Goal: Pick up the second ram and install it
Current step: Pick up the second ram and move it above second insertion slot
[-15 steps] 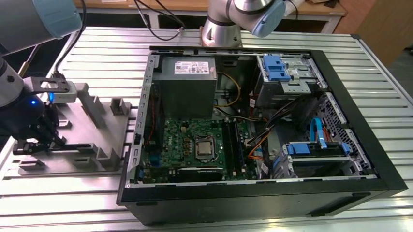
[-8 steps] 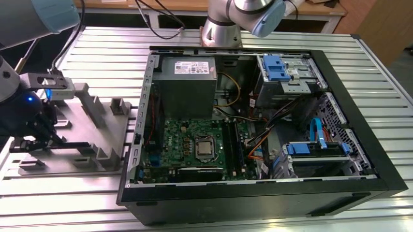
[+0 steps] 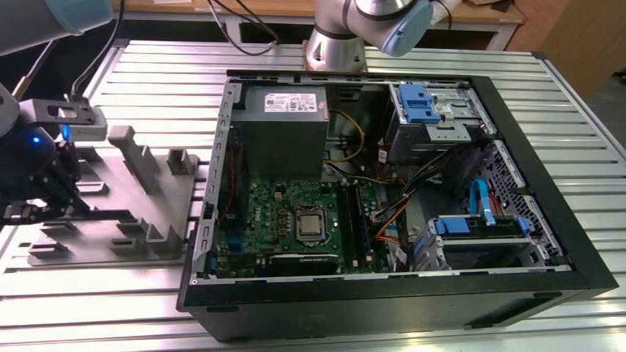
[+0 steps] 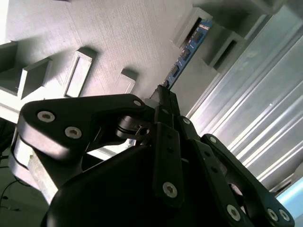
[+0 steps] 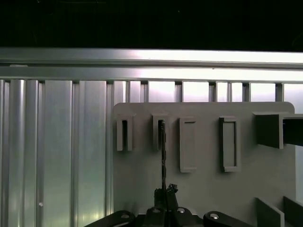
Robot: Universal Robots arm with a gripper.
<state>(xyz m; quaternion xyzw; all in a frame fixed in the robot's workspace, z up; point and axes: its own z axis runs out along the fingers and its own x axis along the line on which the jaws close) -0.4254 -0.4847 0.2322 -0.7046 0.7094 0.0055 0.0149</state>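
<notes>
The second ram [image 4: 187, 54] is a thin stick with a blue-green board face. It stands edge-on [image 5: 163, 156] in the first wrist view, with its far end just above a slot of the grey moulded tray [image 5: 203, 189]. My gripper [image 4: 163, 94] is shut on the stick's near end, fingers pressed together around it [image 5: 165, 193]. In the exterior view my gripper [image 3: 59, 198] hangs over the tray [image 3: 117, 183] at the exterior view's left, well away from the open computer case [image 3: 547, 220]. Inside the case lies the green motherboard [image 3: 278, 209] with its CPU socket [image 3: 311, 224].
The tray carries several upright pegs and empty slots [image 5: 228, 144]. Ribbed aluminium table slats [image 5: 57, 151] surround it. The case holds a grey power supply [image 3: 284, 125], blue drive brackets [image 3: 415, 103], cable bundles [image 3: 430, 176] and a blue flat cable [image 3: 479, 198]. The arm's base [image 3: 338, 44] stands behind the case.
</notes>
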